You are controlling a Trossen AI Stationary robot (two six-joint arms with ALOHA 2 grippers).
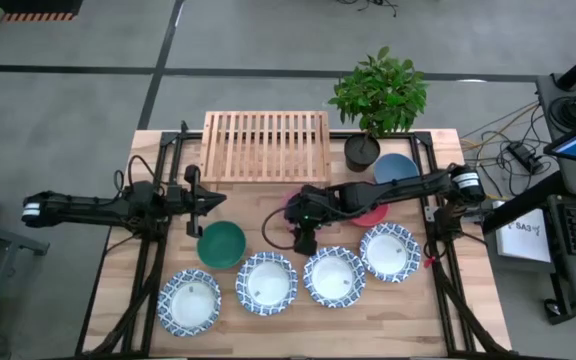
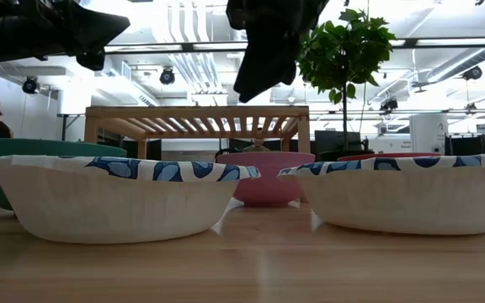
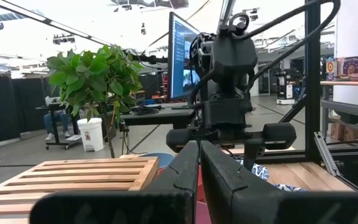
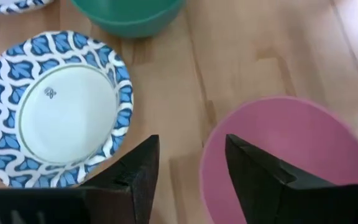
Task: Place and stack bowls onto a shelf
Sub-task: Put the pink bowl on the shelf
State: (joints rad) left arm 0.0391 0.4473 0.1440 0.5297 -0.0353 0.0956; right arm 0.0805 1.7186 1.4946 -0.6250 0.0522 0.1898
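The right gripper (image 4: 188, 177) hovers over the near rim of the pink bowl (image 4: 291, 155) at mid-tabletop, jaws parted and empty. Judged from here, a clean pickup means dropping one jaw inside the rim and one outside, clear of the patterned bowl (image 4: 58, 109) alongside. The shelf (image 1: 265, 146) waits empty at the far edge. The left gripper (image 1: 208, 203) idles near the green bowl (image 1: 221, 244), jaws closed on nothing.

The light-wood worktop (image 1: 468, 300) carries the slatted shelf (image 1: 265, 146) at its far edge, with a black plant pot (image 1: 362, 152) just beside it. Four patterned-rim bowls (image 1: 266, 281) sit in a row along the near side. A green bowl (image 1: 221, 244), pink bowl (image 4: 291, 155), red bowl (image 1: 373, 215) and blue bowl (image 1: 395, 167) rest between.
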